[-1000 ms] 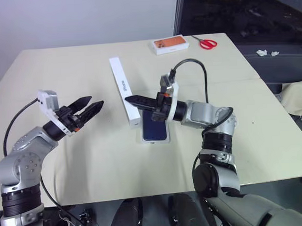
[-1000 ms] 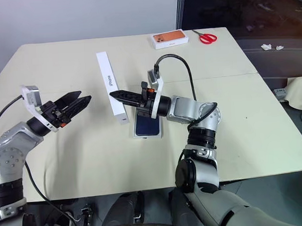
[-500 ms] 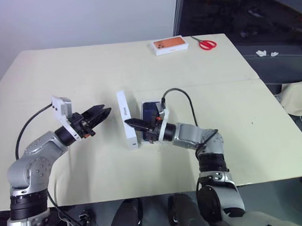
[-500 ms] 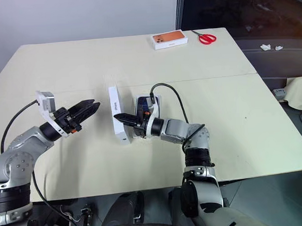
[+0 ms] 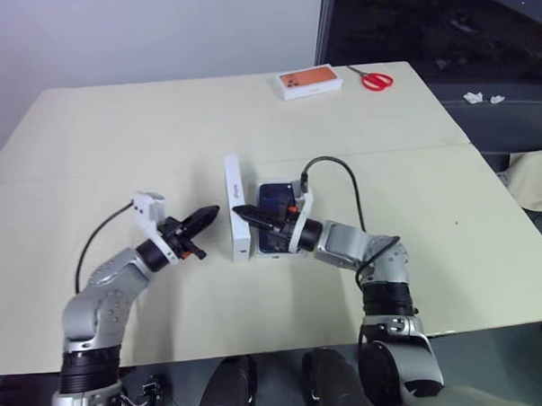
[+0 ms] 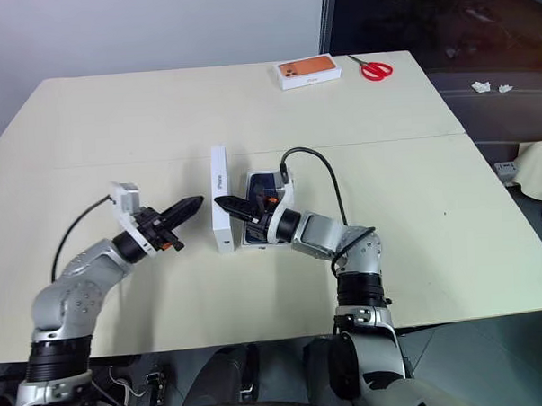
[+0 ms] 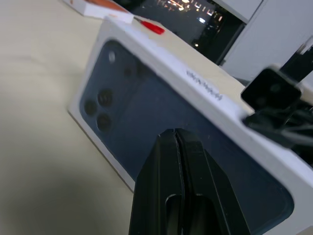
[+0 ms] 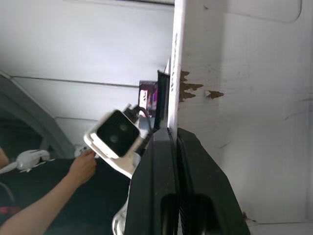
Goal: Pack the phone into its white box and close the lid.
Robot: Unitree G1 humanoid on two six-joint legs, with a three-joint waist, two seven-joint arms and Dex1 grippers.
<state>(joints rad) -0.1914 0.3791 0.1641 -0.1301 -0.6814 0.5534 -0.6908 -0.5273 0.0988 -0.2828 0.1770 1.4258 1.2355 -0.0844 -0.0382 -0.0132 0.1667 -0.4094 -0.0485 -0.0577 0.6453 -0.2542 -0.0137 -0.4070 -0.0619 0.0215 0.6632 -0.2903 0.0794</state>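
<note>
The lid [image 5: 238, 207] stands on its long edge just at 9 o'clock of the white box [image 5: 275, 248], where the phone [image 5: 273, 203] lies. The right gripper [image 5: 245, 213] pinches the lid's wall. The left gripper [image 5: 206, 217] is closed with nothing in it. The lid looks light and stiff but easy to dent, so hold its edges.
</note>
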